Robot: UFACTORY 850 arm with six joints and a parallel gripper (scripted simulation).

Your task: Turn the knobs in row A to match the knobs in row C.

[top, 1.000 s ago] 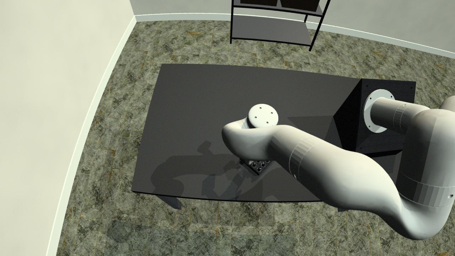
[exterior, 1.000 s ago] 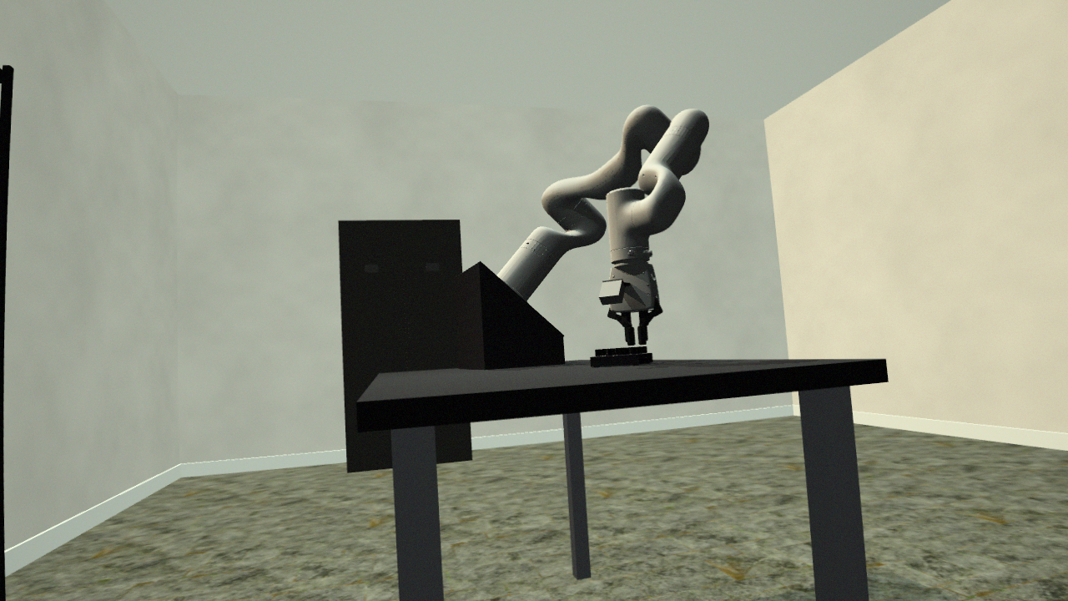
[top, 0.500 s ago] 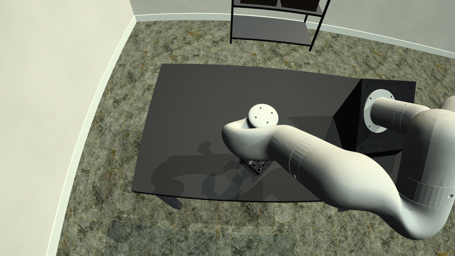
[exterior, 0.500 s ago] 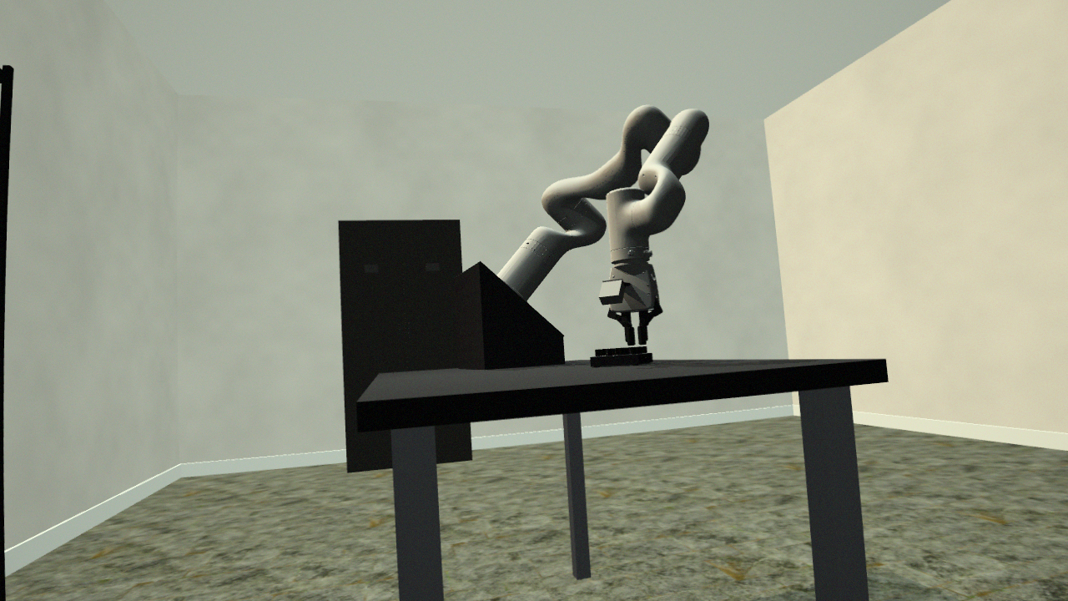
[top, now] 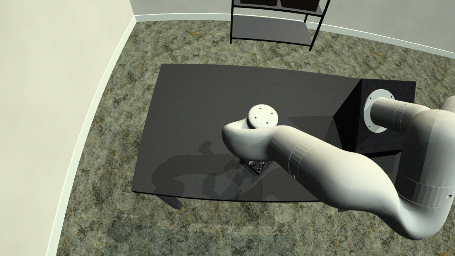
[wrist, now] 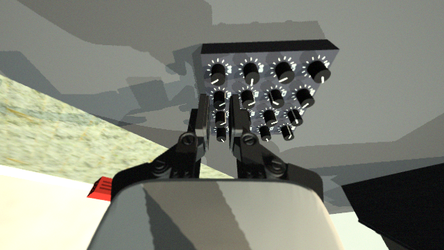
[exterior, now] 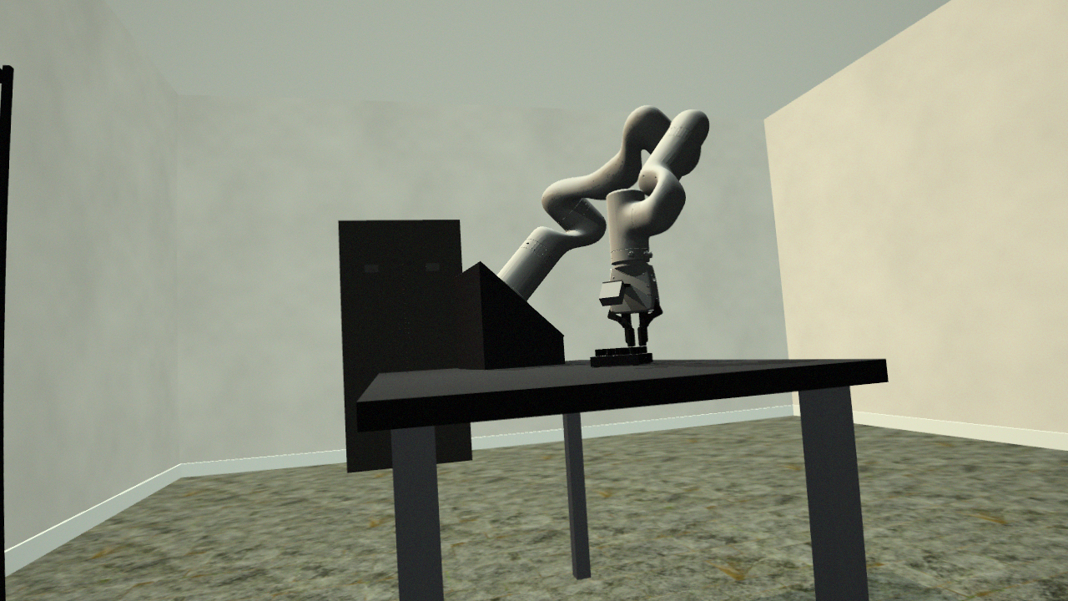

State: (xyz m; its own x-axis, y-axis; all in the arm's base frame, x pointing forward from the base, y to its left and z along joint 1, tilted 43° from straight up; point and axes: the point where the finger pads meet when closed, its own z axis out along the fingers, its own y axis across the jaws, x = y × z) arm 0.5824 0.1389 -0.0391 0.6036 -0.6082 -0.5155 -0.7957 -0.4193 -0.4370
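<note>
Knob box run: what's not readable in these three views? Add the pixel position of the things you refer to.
- Knob box (top: 258,173) (exterior: 621,359) (wrist: 270,46), top view: mostly hidden under the arm (top: 337,162) (exterior: 668,149).
- Knob tops, exterior view: too small, seen edge-on.
- One knob in the third row down, wrist view: largely behind a gripper (exterior: 635,342) (wrist: 219,106) finger.
- Printed names, wrist view: too small and blurred.
- Shelf rack (top: 231,28), top view: upper part cut off by the edge.

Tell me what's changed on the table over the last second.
Nothing visibly: the arm, the parted gripper fingers and the knob box look as they did. Individual knob lines are too small to compare.
</note>
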